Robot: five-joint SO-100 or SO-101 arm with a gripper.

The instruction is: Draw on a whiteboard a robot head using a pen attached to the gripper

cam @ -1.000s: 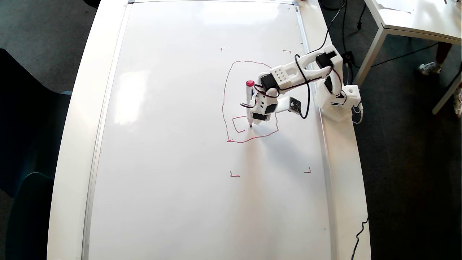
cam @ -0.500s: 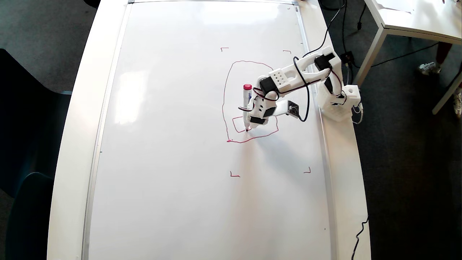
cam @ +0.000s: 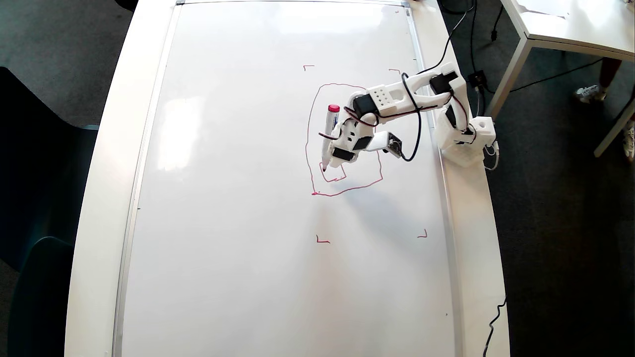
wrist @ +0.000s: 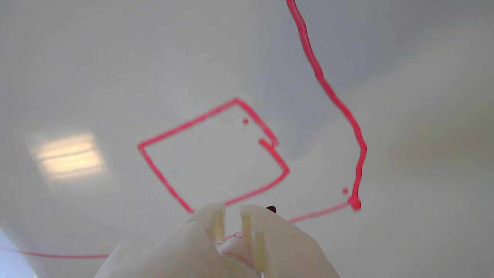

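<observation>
The whiteboard [cam: 238, 208] fills the overhead view. On it is the red robot head outline [cam: 381, 171], with one small square [cam: 338, 179] near its lower left. My white gripper [cam: 339, 154] is over that square, shut, with the pen [cam: 328, 136] fixed beside its fingers. The pen's red cap [cam: 334, 108] points up the view and its dark tip [cam: 324, 170] hovers above the board at the square's left side. In the wrist view the fingers [wrist: 210, 226] stand nearly together at the bottom edge. The pen tip [wrist: 271, 209] peeks beside them, below the closed small square [wrist: 185, 124] and the outline stroke [wrist: 332, 98].
The arm's base [cam: 466, 141] stands on the white table rim at the right, with black cables behind it. Small red corner marks [cam: 322, 241] [cam: 422, 235] [cam: 308, 66] frame the drawing area. Another white table [cam: 570, 25] stands top right and a dark chair [cam: 30, 198] on the left.
The pen tip has moved left across the small square's lower side, from its lower right corner to its left side, leaving a red line. The arm swung left with it.
</observation>
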